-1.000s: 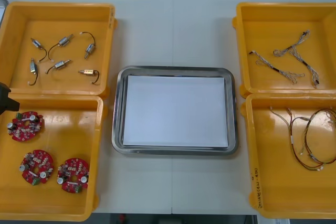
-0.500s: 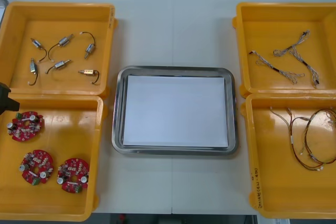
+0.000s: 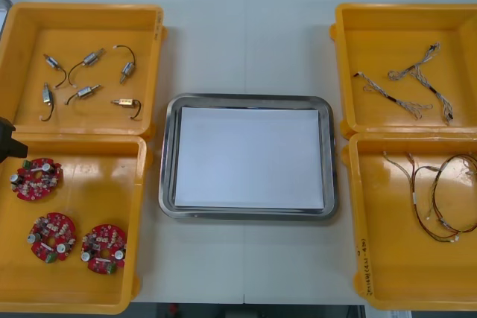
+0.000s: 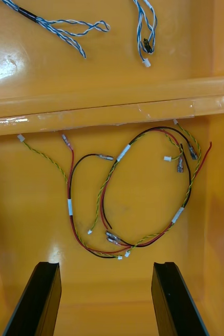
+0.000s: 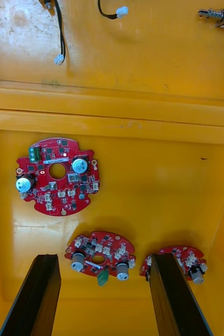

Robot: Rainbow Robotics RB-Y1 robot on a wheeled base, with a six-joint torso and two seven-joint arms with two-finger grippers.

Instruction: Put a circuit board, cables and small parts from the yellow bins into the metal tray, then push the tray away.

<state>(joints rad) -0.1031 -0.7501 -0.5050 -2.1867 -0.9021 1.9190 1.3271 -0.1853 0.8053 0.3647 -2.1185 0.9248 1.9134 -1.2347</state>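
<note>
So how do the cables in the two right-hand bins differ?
The blue and white cables lie in the far right bin; the red and yellow cables lie in the near right bin. The blue and white cables spread out in fairly straight strands; the red and yellow cables curl into loops. Both have small connectors at their ends.

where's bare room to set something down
The metal tray is bare across its white inside, and so is the table beyond it. The near left bin is free in its far corner on the tray side; circuit boards crowd the rest, under the open left gripper. The open right gripper hangs over the red and yellow cables.
</note>
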